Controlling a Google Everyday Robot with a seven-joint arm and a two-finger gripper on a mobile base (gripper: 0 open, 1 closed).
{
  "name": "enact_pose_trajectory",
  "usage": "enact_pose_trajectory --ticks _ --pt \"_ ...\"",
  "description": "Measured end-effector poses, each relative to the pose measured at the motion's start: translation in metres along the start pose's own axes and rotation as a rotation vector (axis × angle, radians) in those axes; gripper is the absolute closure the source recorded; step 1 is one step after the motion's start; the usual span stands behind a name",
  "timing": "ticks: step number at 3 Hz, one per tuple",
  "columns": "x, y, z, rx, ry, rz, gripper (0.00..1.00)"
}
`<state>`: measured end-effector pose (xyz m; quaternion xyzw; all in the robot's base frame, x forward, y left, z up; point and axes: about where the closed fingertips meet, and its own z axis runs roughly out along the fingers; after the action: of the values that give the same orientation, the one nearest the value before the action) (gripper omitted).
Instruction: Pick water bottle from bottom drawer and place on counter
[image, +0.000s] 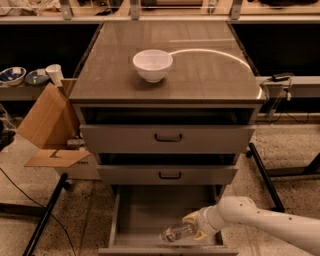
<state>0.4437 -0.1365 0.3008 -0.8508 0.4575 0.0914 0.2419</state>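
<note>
The water bottle (175, 233) is a small clear bottle that is held up off the floor near the front right of the open bottom drawer (150, 210). My gripper (192, 228) reaches into the drawer from the right, and its pale fingers (191, 218) are closed around the bottle's right end. The white arm (270, 225) runs off to the lower right. The counter (205, 75) is the glossy brown top of the cabinet, high above the drawer.
A white bowl (152, 64) stands on the counter left of centre. The two upper drawers (167, 137) with black handles stick out slightly above the bottom drawer. An open cardboard box (47, 120) stands left of the cabinet. A black stand leg (45, 220) crosses the floor at lower left.
</note>
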Motion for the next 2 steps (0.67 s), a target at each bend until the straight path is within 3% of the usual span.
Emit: enact_pose_trajectory --ticks 2 --pt "-0.014 -0.015 -0.073 0.095 0.025 0.009 1.00"
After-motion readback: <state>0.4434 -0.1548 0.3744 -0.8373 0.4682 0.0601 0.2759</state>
